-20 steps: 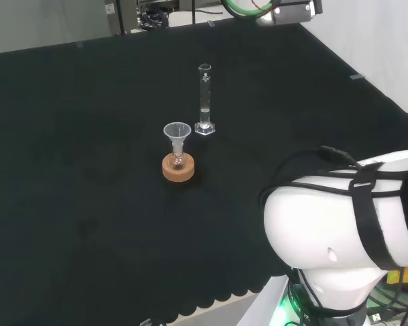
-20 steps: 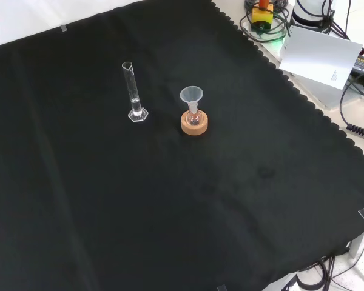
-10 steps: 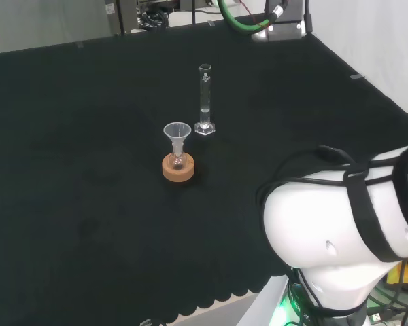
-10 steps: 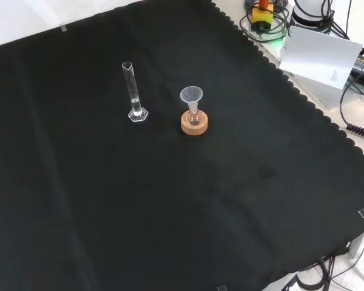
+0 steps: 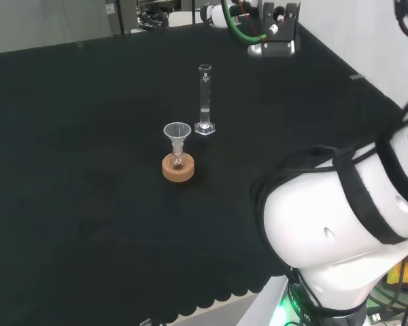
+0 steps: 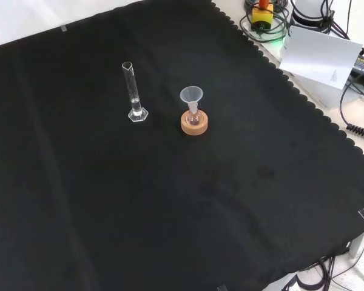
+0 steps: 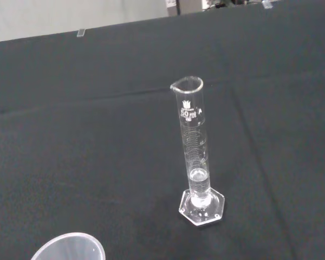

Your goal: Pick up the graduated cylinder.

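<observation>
Grad. cylinder (image 5: 205,98) stands upright just beside the funnel (image 5: 177,139) on its cork ring (image 5: 178,167), nothing touching it; hand's fingers — can't tell, spread or not.

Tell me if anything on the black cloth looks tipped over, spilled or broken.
Nothing stands out. The graduated cylinder stands upright on its hexagonal base, apart from the funnel, which sits upright in a small flask on a cork ring. No spill or crack shows on the cloth around them.
</observation>
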You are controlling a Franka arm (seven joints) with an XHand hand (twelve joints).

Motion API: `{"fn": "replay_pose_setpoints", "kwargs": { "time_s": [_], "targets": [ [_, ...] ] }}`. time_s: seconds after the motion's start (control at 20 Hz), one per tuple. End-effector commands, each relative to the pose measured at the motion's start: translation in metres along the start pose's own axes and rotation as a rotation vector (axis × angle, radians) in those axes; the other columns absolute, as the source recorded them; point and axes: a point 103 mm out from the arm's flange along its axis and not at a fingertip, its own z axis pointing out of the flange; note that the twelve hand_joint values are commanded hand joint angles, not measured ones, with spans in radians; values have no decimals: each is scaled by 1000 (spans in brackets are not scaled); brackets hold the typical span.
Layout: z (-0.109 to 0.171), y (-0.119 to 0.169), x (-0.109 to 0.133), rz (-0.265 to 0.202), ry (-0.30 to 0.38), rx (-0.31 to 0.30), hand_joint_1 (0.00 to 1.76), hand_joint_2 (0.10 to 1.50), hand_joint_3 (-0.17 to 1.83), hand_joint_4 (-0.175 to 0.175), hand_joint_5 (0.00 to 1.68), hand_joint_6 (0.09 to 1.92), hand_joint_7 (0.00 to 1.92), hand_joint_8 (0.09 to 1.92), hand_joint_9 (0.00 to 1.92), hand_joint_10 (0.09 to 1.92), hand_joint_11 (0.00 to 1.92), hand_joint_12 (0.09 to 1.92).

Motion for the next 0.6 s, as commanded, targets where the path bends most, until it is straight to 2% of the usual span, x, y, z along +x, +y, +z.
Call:
{"fn": "replay_pose_setpoints", "kwargs": {
  "time_s": [0.05,0.3,0.4,0.6],
  "targets": [
    [23,60,-38,-47,88,-44,210,1118,305,-12,262,87,101,562,294,658,82,1380],
    [39,68,-56,-77,135,-47,233,1106,299,-14,265,87,101,569,295,659,82,1380],
    [46,68,-61,-95,147,-74,262,1089,292,-15,267,87,118,582,311,665,82,1381],
    [62,69,-67,-106,204,-78,336,1047,276,-17,286,87,185,624,377,683,102,1387]
  ]
}}
